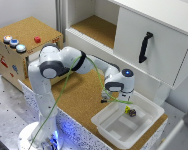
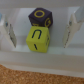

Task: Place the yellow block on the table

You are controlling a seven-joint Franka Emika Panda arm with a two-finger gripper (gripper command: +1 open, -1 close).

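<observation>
The white tray [image 1: 125, 123] sits on the cork table [image 1: 79, 97], toward the exterior view's right. Inside the tray, the yellow block [image 2: 38, 40] lies touching a dark block [image 2: 40, 17] with yellow rings. The tool [image 2: 39, 31] hangs over the tray, released, its fingers [image 2: 11, 31] apart on either side of the yellow block.
</observation>
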